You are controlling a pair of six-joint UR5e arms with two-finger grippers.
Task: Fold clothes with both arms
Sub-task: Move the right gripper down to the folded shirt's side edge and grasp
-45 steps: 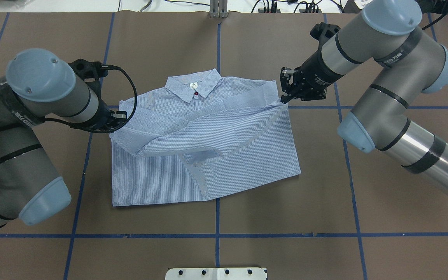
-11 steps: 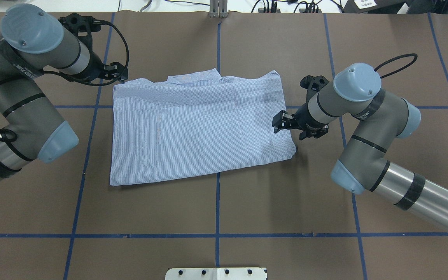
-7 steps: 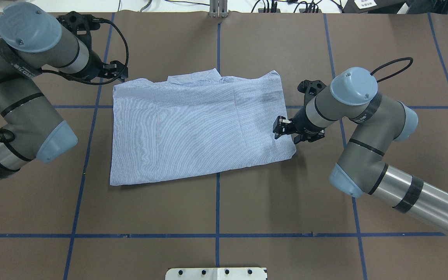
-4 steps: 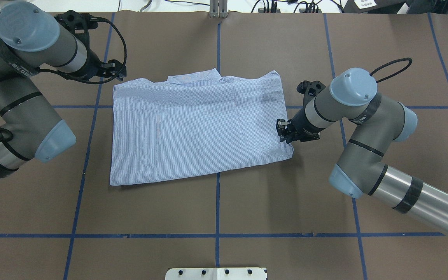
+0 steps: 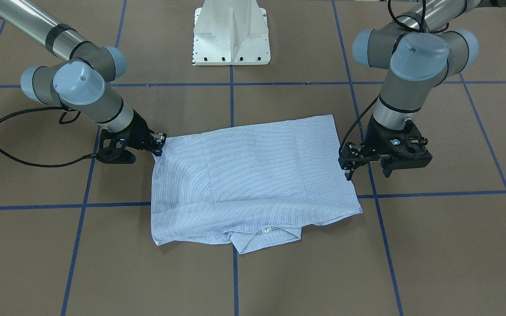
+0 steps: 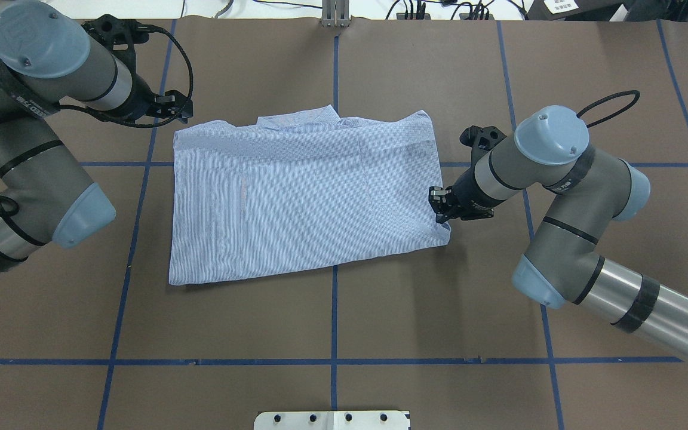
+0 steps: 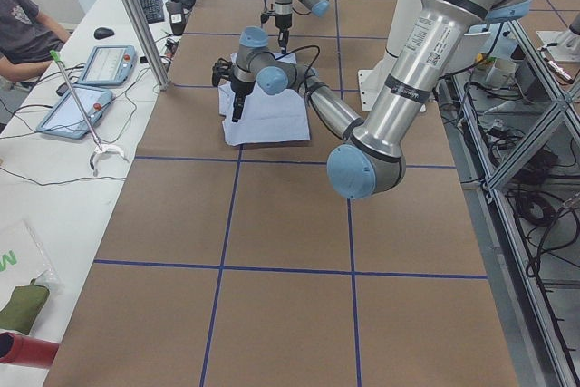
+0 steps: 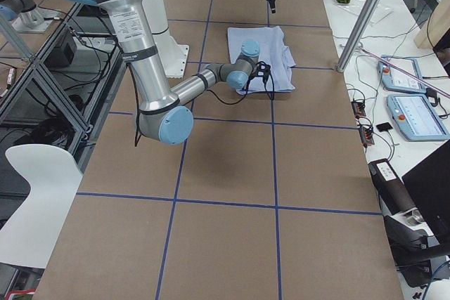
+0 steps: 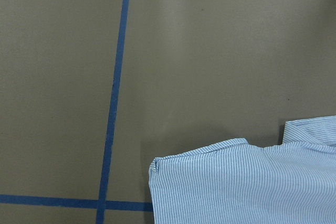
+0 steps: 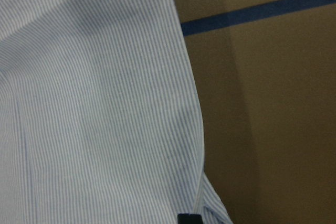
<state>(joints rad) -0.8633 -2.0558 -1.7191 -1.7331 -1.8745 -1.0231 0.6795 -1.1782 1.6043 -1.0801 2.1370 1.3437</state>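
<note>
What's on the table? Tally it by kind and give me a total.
shirt: 1
robot arms: 2 (left arm, right arm)
white pedestal base: 1
Total: 4

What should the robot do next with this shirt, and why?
Probably lower the left end effector onto the edge of the shirt beside it and close it there. Its jaws stand open just off the cloth, holding nothing, while the right end effector looks pinched on the opposite edge. A two-armed fold likely needs both sides gripped.
</note>
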